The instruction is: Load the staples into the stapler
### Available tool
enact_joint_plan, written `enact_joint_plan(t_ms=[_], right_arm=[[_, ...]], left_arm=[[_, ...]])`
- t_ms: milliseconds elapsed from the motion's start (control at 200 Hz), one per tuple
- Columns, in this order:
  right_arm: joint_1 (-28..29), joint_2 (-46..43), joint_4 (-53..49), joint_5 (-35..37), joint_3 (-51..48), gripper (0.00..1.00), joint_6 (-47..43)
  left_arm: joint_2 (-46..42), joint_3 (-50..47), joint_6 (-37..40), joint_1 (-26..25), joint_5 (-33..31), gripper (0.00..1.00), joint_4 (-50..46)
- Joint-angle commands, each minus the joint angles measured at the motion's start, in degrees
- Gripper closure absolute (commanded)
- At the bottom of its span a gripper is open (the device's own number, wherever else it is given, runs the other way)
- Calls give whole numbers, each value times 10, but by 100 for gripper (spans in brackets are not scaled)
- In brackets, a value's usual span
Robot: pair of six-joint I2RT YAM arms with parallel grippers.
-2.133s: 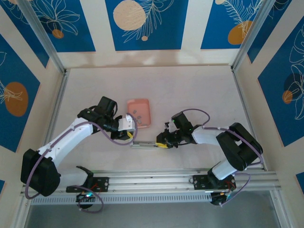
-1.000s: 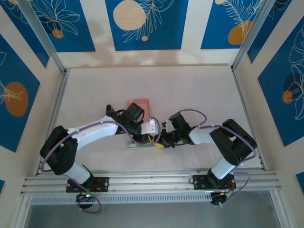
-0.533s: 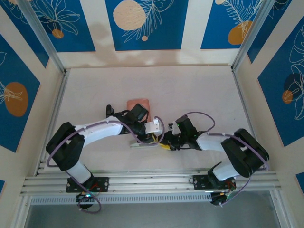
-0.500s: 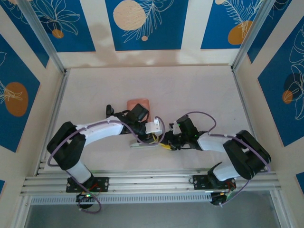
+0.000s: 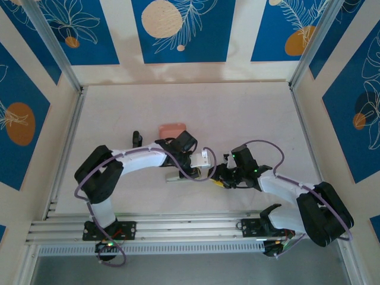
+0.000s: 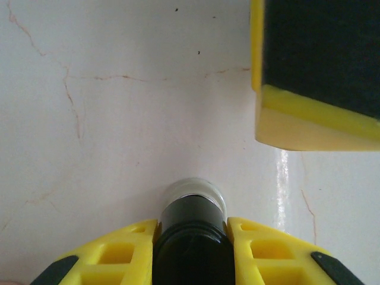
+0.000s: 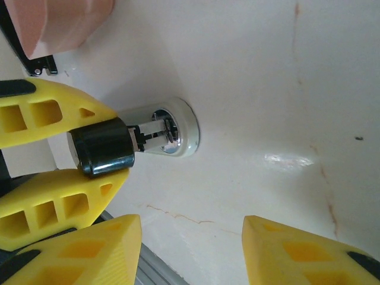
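The stapler (image 5: 181,176) lies flat on the table as a thin grey bar. Its black and chrome end (image 6: 191,219) is clamped between the yellow fingers of my left gripper (image 6: 191,222), which is shut on it. From the right wrist view the same end (image 7: 104,145) juts out between the left fingers (image 7: 53,113). My right gripper (image 7: 193,237) is open just beyond that end, empty, with the bare table between its fingers. From above, the left gripper (image 5: 208,171) and right gripper (image 5: 219,178) almost meet. The staples are hidden behind the left arm.
A salmon-pink tray (image 5: 172,127) sits just behind the left forearm, its corner also showing in the right wrist view (image 7: 65,21). A small black object (image 5: 136,138) stands left of the tray. One right finger (image 6: 314,71) hangs close above the left gripper. Metal rails border the table.
The left arm swung from the tray to the stapler's right end and shut on it. The right gripper let go and backed off to the right. The stapler shifted slightly right.
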Motion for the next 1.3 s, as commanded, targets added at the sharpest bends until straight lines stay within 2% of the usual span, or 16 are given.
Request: enact_joint_plan(t_ms=[0, 735, 925, 1105, 1295], right_arm=[[-4, -11, -24, 0, -8, 52, -15], [-10, -15, -41, 3, -6, 52, -30], [-14, -26, -54, 12, 1, 52, -34], [-21, -45, -57, 13, 3, 52, -36], [-24, -50, -60, 7, 11, 52, -45]], left_arm=[[37, 2, 6, -10, -17, 89, -17], [72, 6, -9, -19, -45, 89, -33], [16, 9, -39, -18, -53, 89, -38], [-67, 7, -105, -5, -65, 88, -31], [-143, 11, -188, 30, -95, 90, -47]])
